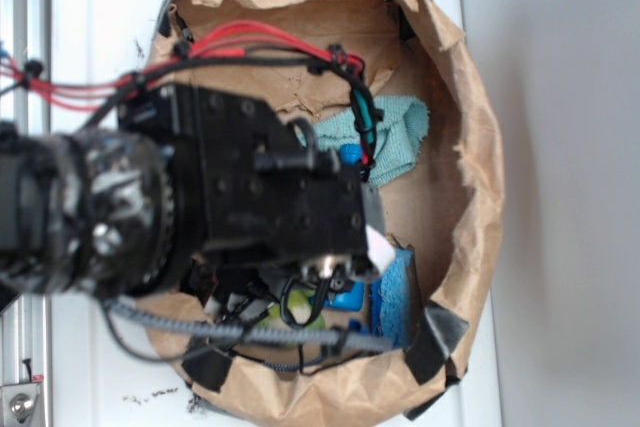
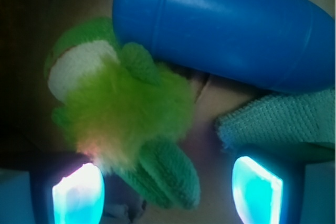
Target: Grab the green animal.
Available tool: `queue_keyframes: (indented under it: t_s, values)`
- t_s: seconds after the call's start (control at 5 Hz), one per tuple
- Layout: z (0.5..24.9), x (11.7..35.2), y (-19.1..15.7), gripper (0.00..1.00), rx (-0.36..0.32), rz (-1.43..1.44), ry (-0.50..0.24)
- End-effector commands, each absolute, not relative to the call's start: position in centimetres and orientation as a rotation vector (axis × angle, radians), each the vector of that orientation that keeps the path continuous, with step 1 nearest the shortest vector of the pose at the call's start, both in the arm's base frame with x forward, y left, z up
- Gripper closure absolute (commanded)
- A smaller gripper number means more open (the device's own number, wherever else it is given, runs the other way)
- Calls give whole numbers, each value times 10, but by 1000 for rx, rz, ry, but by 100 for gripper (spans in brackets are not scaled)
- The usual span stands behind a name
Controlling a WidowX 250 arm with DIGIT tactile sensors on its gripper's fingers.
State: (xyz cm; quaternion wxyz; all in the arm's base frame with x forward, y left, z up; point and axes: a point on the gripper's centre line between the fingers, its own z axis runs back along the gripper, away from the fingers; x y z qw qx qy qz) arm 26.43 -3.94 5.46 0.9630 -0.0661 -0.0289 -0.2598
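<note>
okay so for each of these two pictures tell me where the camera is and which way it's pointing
Exterior: overhead, looking down into the brown paper-lined bin; the black arm fills the left and middle, hiding much of the contents.
Wrist: mounted on the arm, looking past two glowing fingertips of the open pincer at the green animal beside a blue bottle.
Shared: the teal cloth.

There is one green animal (image 2: 123,111) just ahead of the gripper's left finger, one blue bottle (image 2: 226,24) lying farther ahead, and one teal cloth (image 2: 283,121) by the right finger. All of it sits in one brown paper-lined bowl (image 1: 470,127), with one blue sponge (image 1: 397,297) just beyond the gripper.
</note>
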Motion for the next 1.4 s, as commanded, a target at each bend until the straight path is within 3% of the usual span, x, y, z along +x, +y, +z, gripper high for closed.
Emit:
queue_keyframes:
  t_s: [0.0,0.2,0.4,0.8,1.0,1.2]
  values:
    - [52,246,-56,0,-128,-592,-162]
    - [34,235,-61,0,-86,-613,-135]
    - [33,231,-61,0,-79,-617,-136]
    - [66,232,-49,0,-110,-585,-131]
    - [87,239,-28,0,-158,-553,-108]
    - [91,243,-24,0,-158,-525,-117]
